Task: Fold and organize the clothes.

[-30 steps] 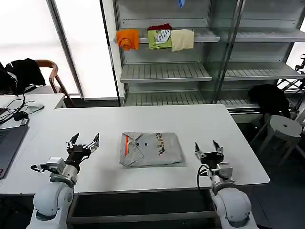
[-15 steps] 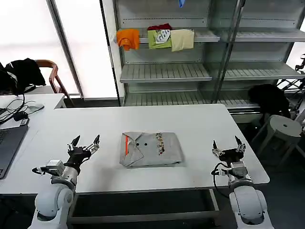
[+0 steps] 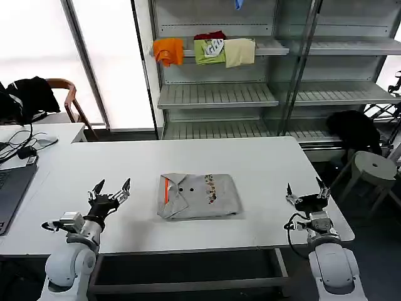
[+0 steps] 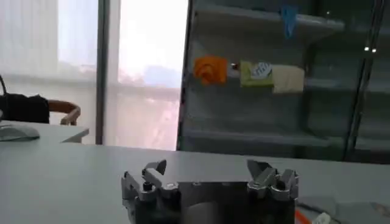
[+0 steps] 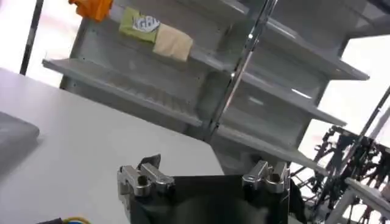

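I'm looking down on a white table (image 3: 263, 160), shelving (image 3: 216, 94) behind it carrying five garments (image 3: 207, 50): orange, dark red, green, cream, blue. Left to right: my left gripper (image 3: 109, 190), fingers spread wide, hangs over bare tabletop near the front edge; one folded grey shirt (image 3: 199, 195), orange collar stripe, lies flat mid-table, possibly over a second layer; my right gripper (image 3: 307, 191), also wide open, sits near the table's right edge. Clear surface either side.
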